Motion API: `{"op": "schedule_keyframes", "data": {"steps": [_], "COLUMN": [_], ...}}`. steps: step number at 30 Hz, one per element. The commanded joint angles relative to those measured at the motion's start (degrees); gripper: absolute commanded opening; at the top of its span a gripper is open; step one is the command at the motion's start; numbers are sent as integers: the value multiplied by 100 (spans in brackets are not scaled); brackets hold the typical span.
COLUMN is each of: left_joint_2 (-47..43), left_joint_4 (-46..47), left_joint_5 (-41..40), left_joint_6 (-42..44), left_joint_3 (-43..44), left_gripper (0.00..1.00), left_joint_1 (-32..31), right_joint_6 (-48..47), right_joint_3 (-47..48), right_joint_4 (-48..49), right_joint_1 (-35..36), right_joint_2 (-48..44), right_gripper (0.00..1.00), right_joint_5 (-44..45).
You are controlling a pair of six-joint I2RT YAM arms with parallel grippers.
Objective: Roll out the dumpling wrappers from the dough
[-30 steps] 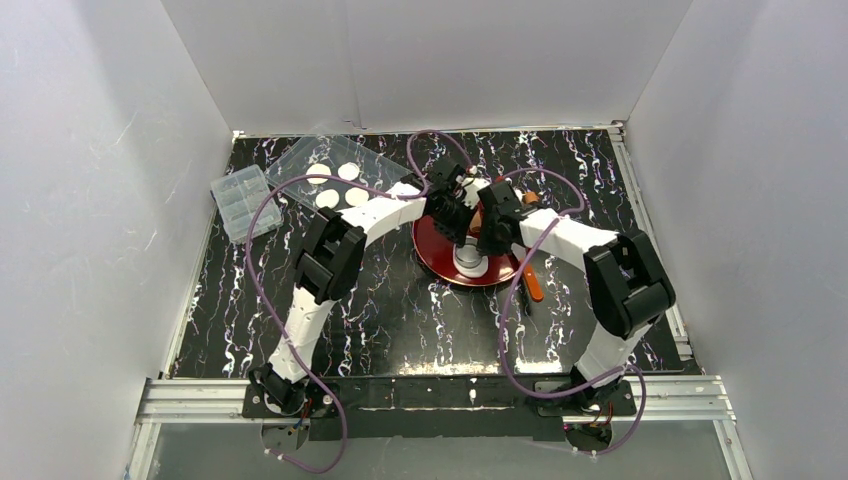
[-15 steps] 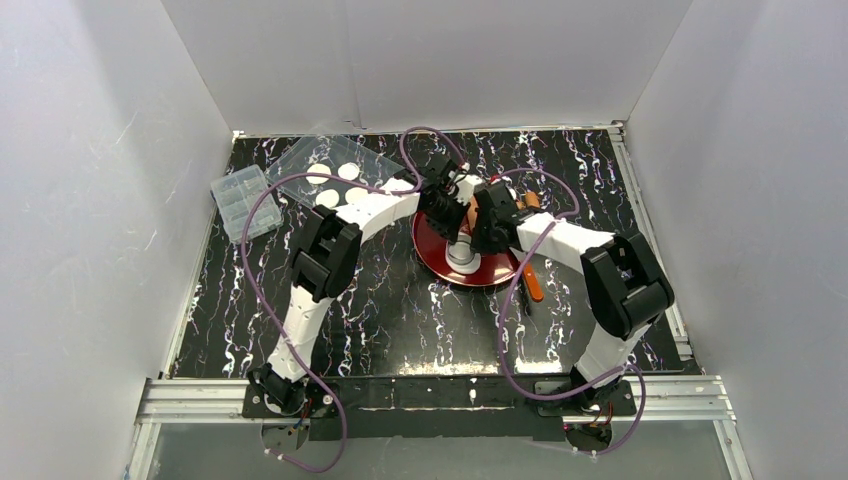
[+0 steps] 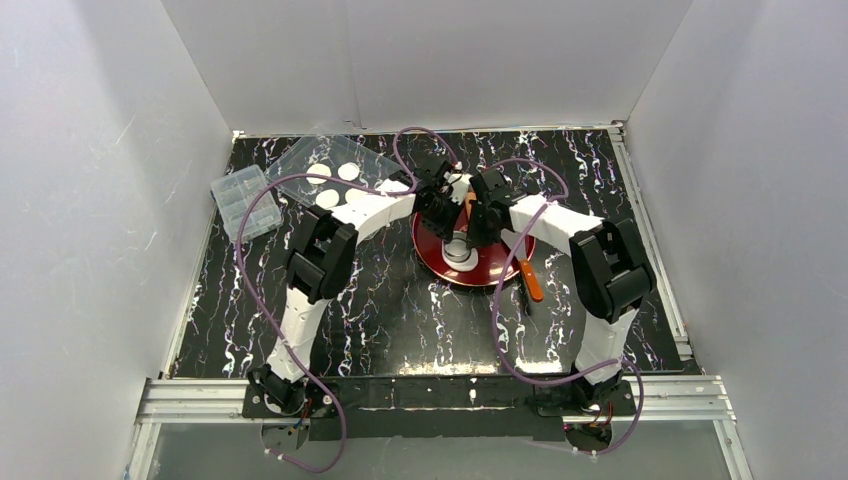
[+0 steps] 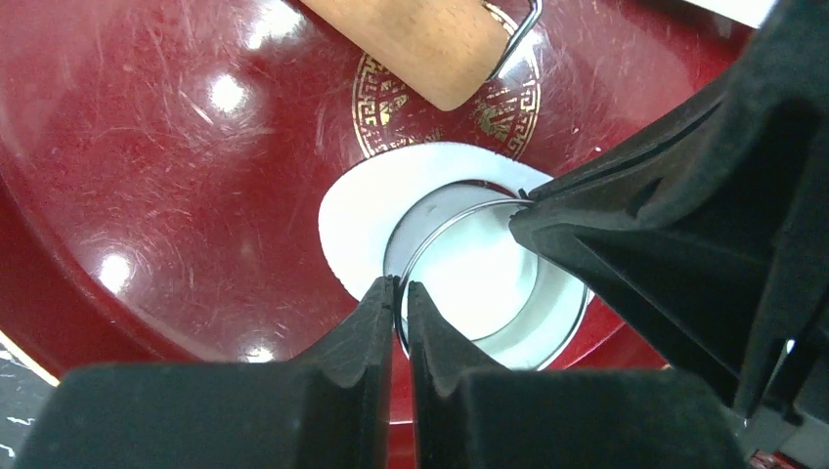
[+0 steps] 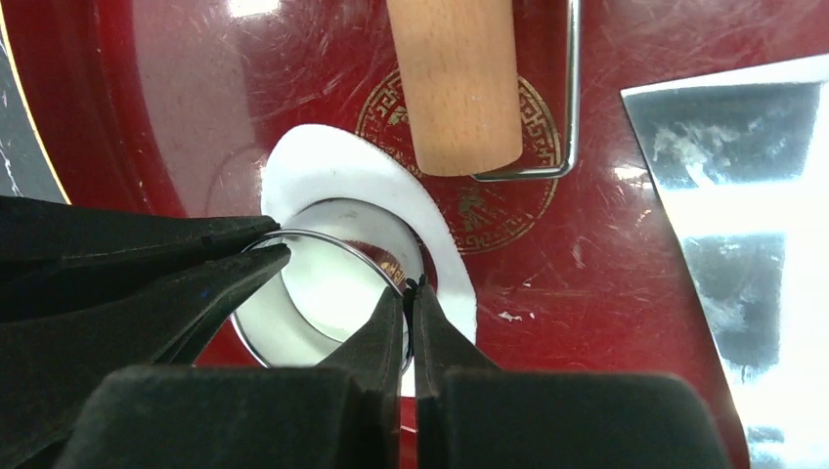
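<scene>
A flattened white dough (image 4: 354, 210) patch lies on the red plate (image 4: 147, 147). A small metal ring (image 4: 422, 223) stands on the dough, with white dough showing inside it. My left gripper (image 4: 399, 288) is shut on the ring's near wall. My right gripper (image 5: 411, 289) is shut on the opposite wall of the ring (image 5: 323, 235), with dough (image 5: 332, 161) around it. In the top view both grippers (image 3: 447, 236) (image 3: 474, 238) meet over the ring (image 3: 459, 251). Several round dumpling wrappers (image 3: 337, 185) lie on a clear sheet at the back left.
A wooden rolling pin (image 5: 455, 78) with a wire handle lies on the plate just beyond the ring. A metal scraper blade (image 5: 743, 195) with an orange handle (image 3: 531, 281) rests at the plate's right. A clear plastic box (image 3: 240, 202) stands at the far left.
Both grippers, holding the ring, have shifted a little toward the back and left over the plate. The right arm's elbow has swung inward.
</scene>
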Motion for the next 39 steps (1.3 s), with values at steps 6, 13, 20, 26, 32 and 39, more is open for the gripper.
{"op": "schedule_keyframes", "data": {"steps": [6, 13, 20, 26, 32, 39], "left_joint_2": [672, 1517, 102, 79, 1009, 1080], "left_joint_4": [-1300, -1906, -1260, -1180, -1497, -1761], "left_joint_5": [82, -116, -59, 68, 105, -224], "left_joint_6": [-142, 391, 41, -102, 143, 400], "left_joint_3": [379, 1945, -528, -857, 1092, 1345], "left_gripper": [0, 0, 0, 0, 0, 0], "left_joint_1": [-140, -61, -83, -147, -58, -39], "right_joint_6": [33, 784, 125, -113, 494, 334], "right_joint_3": [-1205, -1855, -537, -111, -1829, -1651], "right_joint_4": [656, 601, 672, 454, 761, 738], "right_joint_1": [-25, 254, -212, -187, 237, 231], "right_joint_2": [-575, -1405, -226, 45, -1234, -1219], "right_gripper": [1, 1, 1, 1, 1, 1], "right_joint_5": [531, 469, 793, 616, 539, 739]}}
